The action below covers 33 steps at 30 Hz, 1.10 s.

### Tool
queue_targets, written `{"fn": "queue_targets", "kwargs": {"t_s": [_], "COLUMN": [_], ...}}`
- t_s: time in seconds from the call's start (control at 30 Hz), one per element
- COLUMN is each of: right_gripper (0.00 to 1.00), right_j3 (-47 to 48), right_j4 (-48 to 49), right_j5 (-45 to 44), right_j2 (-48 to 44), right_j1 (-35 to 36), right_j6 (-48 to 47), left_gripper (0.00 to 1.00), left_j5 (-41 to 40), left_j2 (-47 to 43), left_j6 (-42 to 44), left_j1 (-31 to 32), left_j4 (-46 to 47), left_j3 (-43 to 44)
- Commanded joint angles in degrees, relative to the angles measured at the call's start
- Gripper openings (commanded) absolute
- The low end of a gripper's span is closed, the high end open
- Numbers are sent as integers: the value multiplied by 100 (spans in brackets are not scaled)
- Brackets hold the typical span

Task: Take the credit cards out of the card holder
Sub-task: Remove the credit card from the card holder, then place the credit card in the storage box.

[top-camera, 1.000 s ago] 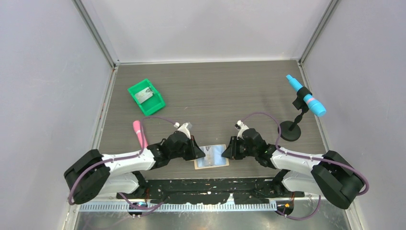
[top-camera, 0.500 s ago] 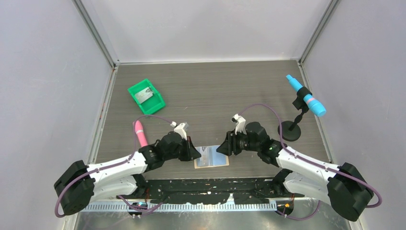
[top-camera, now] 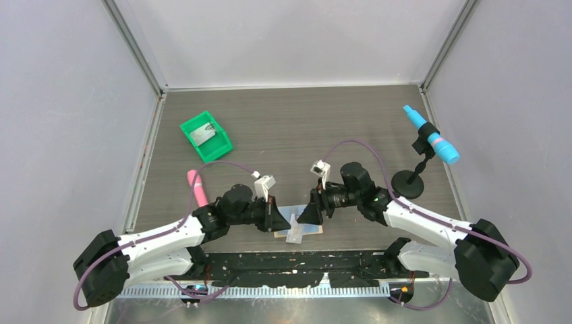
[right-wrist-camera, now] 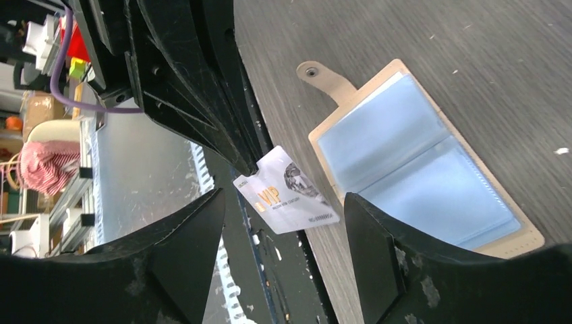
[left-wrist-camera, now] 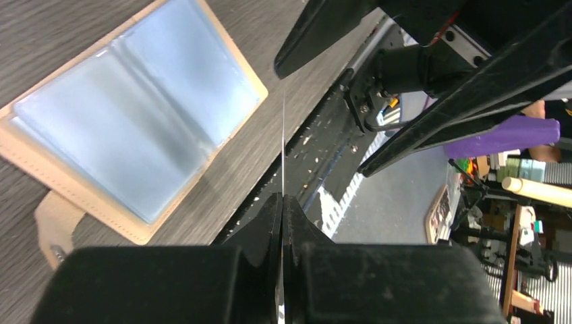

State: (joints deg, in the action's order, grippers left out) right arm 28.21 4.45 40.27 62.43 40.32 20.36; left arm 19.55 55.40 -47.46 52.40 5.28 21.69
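Table (top-camera: 283, 128) | credit card (right-wrist-camera: 287, 192) out of card holder (right-wrist-camera: 418, 169), clamped in left fingers (left-wrist-camera: 264, 224) | right fingers (right-wrist-camera: 378, 246) now apart

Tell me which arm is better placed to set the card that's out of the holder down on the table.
Left, most likely. The left gripper is shut on the credit card, which is out of the card holder; the right gripper is open and holds nothing.

The card holder (right-wrist-camera: 418, 156) is tan with pale blue panels. The credit card (right-wrist-camera: 287, 194) is silvery white with gold lettering.
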Motion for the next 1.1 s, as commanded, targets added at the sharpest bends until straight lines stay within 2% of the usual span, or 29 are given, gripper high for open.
{"fn": "queue_targets", "kwargs": {"t_s": [0.0,0.2,0.3,0.37,0.47,0.53,0.63,0.7,0.87,0.93,1.07], "right_gripper": [71,61,50,39,15,7,5,5,5,5,5], "right_j3": [251,174,124,93,-82,-144,-157,-162,-269,-373,-596], "right_j4": [42,9,12,57,439,639,797,877,1055,1332,1997], "right_j5": [512,594,584,555,583,594,486,367,-256,-322,-468], "right_j2": [72,199,304,368,319,228,94,-75,-526,-728,-1161], "right_j1": [-29,-25,-28,-24,-24,-24,-32,-37,-84,-151,-251], "right_j6": [-272,-330,-307,-231,-17,247,712,987,1619,1943,2620], "left_gripper": [0,0,0,0,0,0,17,32,57,61,63], "left_j5": [607,848,870,854,822,670,320,22,-381,-483,-593], "left_j2": [67,320,405,463,528,522,344,141,-523,-754,-1143], "left_j6": [142,50,10,-6,-54,-98,-189,-233,-346,-352,-385], "left_j1": [-19,-18,-17,-19,-19,-19,-19,-28,-71,-85,-98], "left_j4": [570,918,1044,1106,1170,1085,968,867,759,663,536], "left_j3": [54,41,37,37,52,83,81,51,-102,-112,-122]}}
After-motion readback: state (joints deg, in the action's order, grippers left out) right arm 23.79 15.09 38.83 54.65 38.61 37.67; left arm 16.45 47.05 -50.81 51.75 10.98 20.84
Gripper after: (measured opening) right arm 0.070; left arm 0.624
